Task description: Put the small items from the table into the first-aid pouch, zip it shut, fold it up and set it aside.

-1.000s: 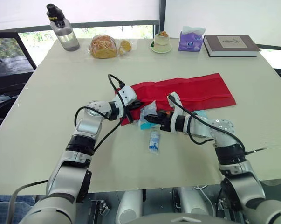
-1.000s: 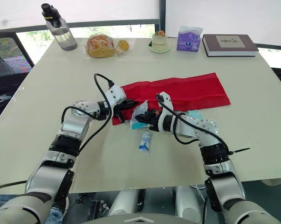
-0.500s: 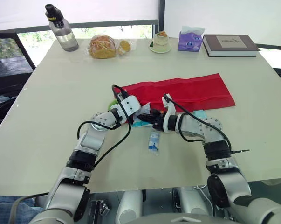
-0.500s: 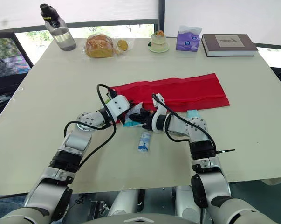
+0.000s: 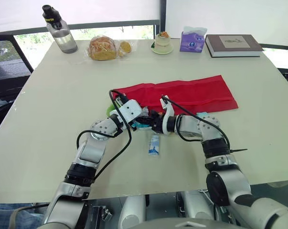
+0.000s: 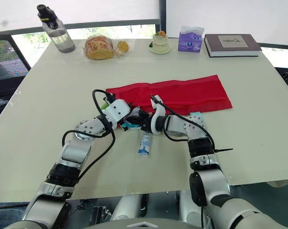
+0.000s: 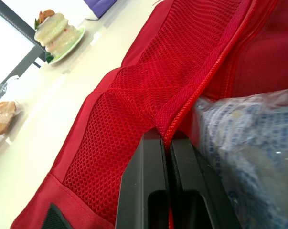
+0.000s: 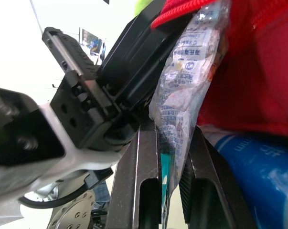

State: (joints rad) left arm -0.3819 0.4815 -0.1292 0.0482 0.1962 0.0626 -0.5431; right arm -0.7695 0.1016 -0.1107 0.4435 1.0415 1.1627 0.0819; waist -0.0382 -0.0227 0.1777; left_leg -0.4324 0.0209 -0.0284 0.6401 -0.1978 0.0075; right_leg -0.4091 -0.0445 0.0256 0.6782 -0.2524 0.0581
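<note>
White table (image 5: 48, 119) holds the long red pouch (image 5: 196, 93) in its middle. Left gripper (image 7: 168, 139) pinches tight on the pouch's netted edge. Right gripper (image 8: 174, 132) squeezes a clear packet (image 8: 191, 71) at that open end; its blue print is too small to read. One little tube (image 5: 154, 144) lies nearby

Office-like meeting room: big pale table (image 5: 48, 95), black mesh chair (image 5: 4, 59), window blinds (image 5: 101, 9), book (image 5: 232, 44).

Head stereo looking down, wrist cameras close on pouch (image 7: 182, 71)
</note>
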